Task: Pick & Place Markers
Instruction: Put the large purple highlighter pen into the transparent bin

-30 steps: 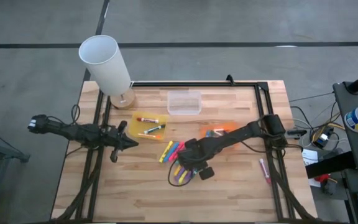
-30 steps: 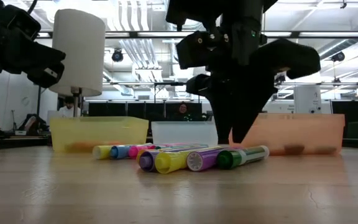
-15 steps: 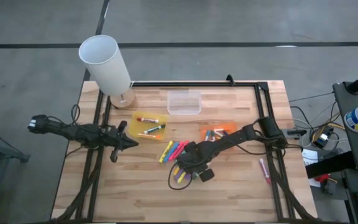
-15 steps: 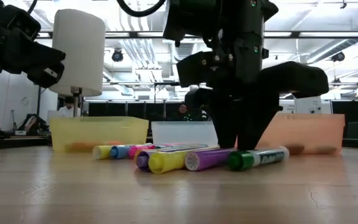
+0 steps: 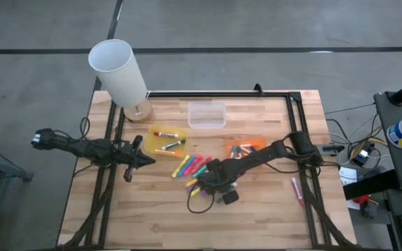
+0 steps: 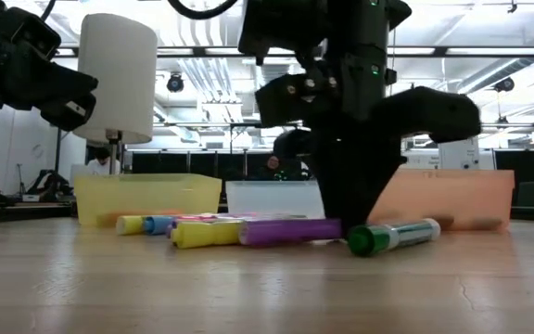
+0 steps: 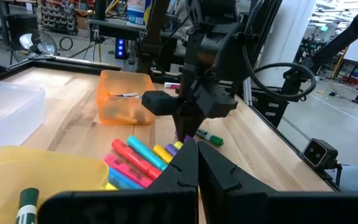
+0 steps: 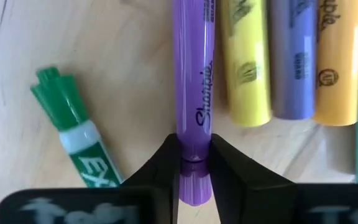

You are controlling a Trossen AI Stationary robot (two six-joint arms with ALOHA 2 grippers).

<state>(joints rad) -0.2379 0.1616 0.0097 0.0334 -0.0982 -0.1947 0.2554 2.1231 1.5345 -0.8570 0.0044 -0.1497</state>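
From above, the right end effector [image 5: 211, 183] sits low over the cluster of markers [image 5: 190, 167] near the middle of the tabletop [image 5: 152, 209], between the yellow tray [image 5: 150, 143] and the orange tray [image 5: 257, 143]. The left end effector [image 5: 147, 160] waits clenched at the tabletop's left side, just beside the yellow tray.

At table height, the right arm stands over a purple marker [image 6: 290, 230] lying flat, with a green marker [image 6: 392, 236] just beside it; the grip itself is probably hidden here.

The right wrist view settles it: both fingers [image 8: 160, 169] pinch the purple marker near one end, with yellow, purple and orange markers alongside.
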